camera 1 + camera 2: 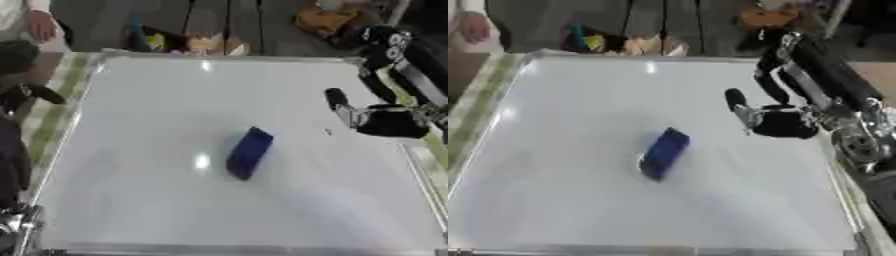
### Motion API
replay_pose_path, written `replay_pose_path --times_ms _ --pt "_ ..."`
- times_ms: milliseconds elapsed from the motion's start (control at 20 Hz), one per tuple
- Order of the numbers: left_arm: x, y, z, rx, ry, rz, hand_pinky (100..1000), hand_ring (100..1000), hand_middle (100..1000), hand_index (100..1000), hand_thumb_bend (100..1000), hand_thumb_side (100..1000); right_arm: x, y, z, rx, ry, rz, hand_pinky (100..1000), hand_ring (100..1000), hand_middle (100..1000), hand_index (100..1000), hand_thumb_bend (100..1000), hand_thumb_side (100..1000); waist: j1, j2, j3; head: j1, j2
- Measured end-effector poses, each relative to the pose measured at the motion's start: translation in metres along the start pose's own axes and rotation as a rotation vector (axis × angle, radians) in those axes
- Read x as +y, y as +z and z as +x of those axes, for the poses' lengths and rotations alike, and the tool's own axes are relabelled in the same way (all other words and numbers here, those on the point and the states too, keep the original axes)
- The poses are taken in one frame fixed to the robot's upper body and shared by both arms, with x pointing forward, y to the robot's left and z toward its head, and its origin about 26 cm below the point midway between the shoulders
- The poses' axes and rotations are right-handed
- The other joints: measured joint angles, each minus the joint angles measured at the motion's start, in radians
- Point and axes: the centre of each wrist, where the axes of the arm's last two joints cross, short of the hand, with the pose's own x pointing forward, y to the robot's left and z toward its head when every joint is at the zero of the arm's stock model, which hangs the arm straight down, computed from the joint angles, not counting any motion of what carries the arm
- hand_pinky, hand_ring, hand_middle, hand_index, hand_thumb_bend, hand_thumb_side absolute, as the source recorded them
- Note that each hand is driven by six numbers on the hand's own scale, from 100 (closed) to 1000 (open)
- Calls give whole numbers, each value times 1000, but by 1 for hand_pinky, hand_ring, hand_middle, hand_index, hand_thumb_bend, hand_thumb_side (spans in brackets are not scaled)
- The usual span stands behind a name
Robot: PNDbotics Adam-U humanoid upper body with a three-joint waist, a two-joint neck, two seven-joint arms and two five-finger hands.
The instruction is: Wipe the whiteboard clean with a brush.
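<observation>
- From where I stand, the whiteboard (pixel 131 200) lies flat in front of the robot and fills most of the scene, framed by a metal edge; to the left of the right hand its surface looks white and bare, with only glare spots from the ceiling lights.
- The robot's left hand does not show clearly in either view; something metallic sits at the lower left corner, but I cannot tell what it is.
- The brush (pixel 249 152), a blue block-shaped eraser, lies on the board near the middle, to the left of the right hand and a little nearer the robot, apart from it and touched by nothing.
- Between the brush and the right hand there is a tiny dark mark (pixel 328 132) on the board, just beside the hand's fingers; it may be leftover ink, though I cannot say for sure.
- The right hand (pixel 776 122) hovers over the board's right side, dark fingers pointing left toward the brush, holding nothing; I cannot tell whether the fingers are spread or curled.
- As I judge it, the board is nearly clean, but the brush is not in hand, so picking it up and wiping the mark remain.
</observation>
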Motion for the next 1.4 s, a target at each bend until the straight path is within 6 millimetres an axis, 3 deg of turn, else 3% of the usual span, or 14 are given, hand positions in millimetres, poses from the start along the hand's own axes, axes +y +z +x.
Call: replay_pose_path --times_ms 250,800,900,1000,1200,1400 --pt "0 0 0 0 0 0 439 787 709 668 100 936 -7 -2 0 -51 20 132 807 883 842 100 100 100 -1 0 1 1 0" --pt "0 0 0 1 1 -6 438 787 704 660 100 927 -13 -3 2 -122 91 340 846 939 901 100 109 236 -2 0 10 8 0" --pt "-1 0 0 1 3 -12 438 787 704 659 100 926 -13 -4 4 -140 104 380 855 946 901 106 288 356 -2 0 15 8 0" --pt "-1 1 0 3 4 -13 438 787 704 659 100 925 -13 -5 7 -163 119 422 860 947 901 119 385 420 -3 0 16 8 0" --pt "-2 2 0 8 5 -15 438 787 702 659 100 921 -18 -11 13 -209 152 473 873 960 917 136 461 466 -3 -4 18 7 1" --pt "-4 3 0 12 15 -16 438 787 702 659 100 922 -23 -17 19 -250 190 510 880 969 932 150 471 466 -3 -7 23 2 3"
